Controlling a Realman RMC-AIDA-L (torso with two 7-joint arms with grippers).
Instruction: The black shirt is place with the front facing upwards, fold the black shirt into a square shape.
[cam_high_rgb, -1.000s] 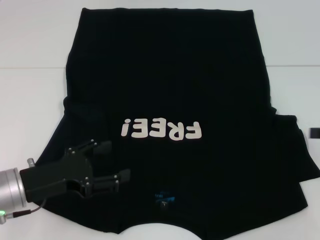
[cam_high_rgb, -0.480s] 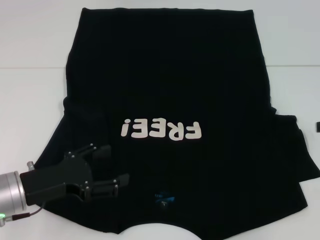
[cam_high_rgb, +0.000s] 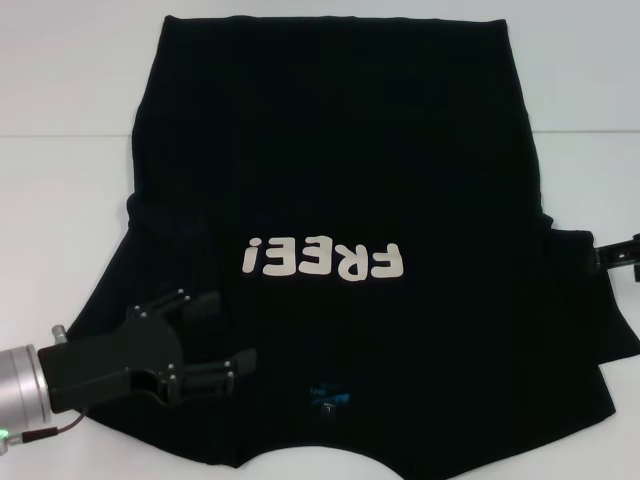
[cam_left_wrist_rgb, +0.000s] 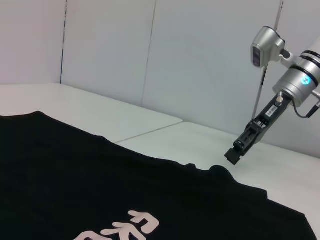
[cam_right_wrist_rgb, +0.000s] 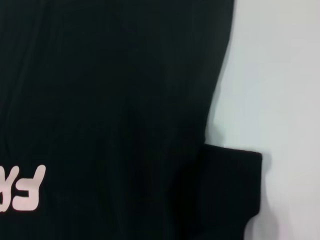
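Folding is not started: the shirt lies flat and whole.

The shirt (cam_high_rgb: 330, 200) is spread front up over the middle of the white desk (cam_high_rgb: 60, 180), its collar at the near edge and both sleeves still out, with no fold visible. The left gripper (cam_high_rgb: 228, 332) hovers over the shoulder area near the desk's near left corner, jaws wide and holding nothing. The right gripper (cam_left_wrist_rgb: 235, 155) is at the right edge beside the sleeve; I cannot tell its opening. All folds seem left to do.

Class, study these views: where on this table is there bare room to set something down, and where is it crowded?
Bare white table lies off the black shirt's left side and off its right side above the sleeve. The near left is crowded by the open left gripper over the shirt; the right gripper hangs by the right sleeve.
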